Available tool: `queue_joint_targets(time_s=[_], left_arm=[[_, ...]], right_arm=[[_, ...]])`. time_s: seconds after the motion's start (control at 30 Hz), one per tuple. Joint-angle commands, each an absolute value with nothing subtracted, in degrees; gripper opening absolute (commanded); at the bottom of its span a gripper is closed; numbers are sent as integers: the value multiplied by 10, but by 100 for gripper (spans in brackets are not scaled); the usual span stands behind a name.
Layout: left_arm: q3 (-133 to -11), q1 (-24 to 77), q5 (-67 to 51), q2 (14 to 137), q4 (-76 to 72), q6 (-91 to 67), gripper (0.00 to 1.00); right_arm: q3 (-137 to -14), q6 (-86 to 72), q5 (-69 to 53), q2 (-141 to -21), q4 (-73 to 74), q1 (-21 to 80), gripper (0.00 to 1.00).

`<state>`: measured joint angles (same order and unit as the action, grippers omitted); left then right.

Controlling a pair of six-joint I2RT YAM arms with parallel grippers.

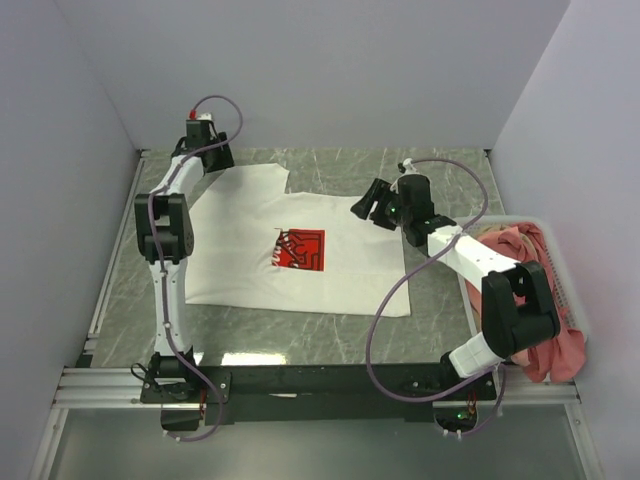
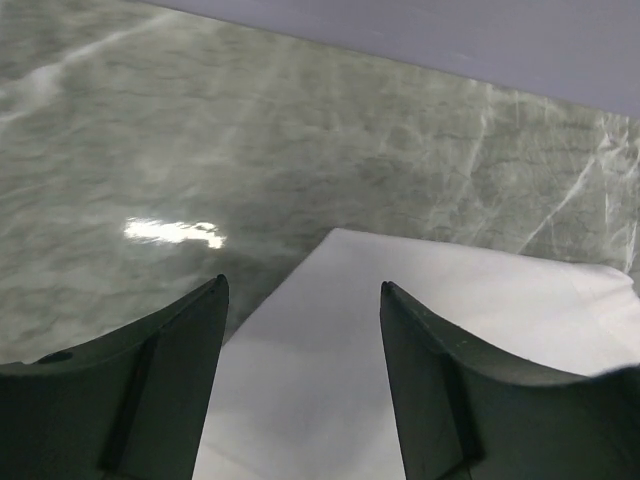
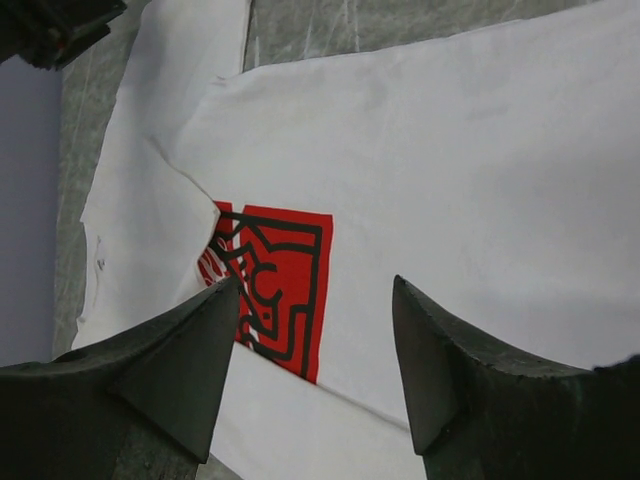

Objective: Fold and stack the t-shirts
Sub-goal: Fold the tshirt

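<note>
A white t-shirt [image 1: 245, 265] with a red rectangular print [image 1: 301, 250] lies spread flat in the middle of the table, with a fold running into the print's left side. My left gripper [image 1: 222, 160] hovers over the shirt's far-left corner. In the left wrist view the left gripper [image 2: 303, 285] is open, with the white cloth corner [image 2: 450, 330] below the gap. My right gripper [image 1: 366, 205] hangs above the shirt's right part, open and empty. The right wrist view looks past the right gripper [image 3: 315, 282] onto the shirt [image 3: 450, 170] and its print [image 3: 295, 300]. Salmon-pink t-shirts [image 1: 520, 245] lie bunched at the right.
A white plastic basket [image 1: 562, 262] stands at the table's right edge and holds the pink cloth, some of it hanging over the near rim [image 1: 565, 350]. Grey walls close in the left, back and right. Green marbled tabletop [image 1: 440, 180] shows around the shirt.
</note>
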<state>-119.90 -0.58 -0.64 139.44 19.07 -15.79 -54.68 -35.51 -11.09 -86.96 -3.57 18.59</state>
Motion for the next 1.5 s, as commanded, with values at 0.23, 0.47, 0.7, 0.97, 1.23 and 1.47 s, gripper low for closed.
queue_joint_targets(time_s=[0.23,0.47,0.7,0.97,1.23,1.47], left_arm=[[-1296,25,23,1462,201,-123,68],[-1338,25,33,1487,213,-120,70],[-1339,27,24,1493,228,-99,67],[-1339,54,39,1507,246,-53,61],[-1328,70,65,1491,227,-38,41],[-1283,69,76,1438,169,-57,19]], right_arm=[[-550,-339,-145,-863,-104,184,69],[-538,-344,-160,-859,-117,184,69],[-541,-345,-173,-866,-117,184,68],[-538,-352,-185,-873,-124,184,68],[-537,-352,-186,-876,-127,184,68],[-544,-346,-151,-885,-109,183,67]])
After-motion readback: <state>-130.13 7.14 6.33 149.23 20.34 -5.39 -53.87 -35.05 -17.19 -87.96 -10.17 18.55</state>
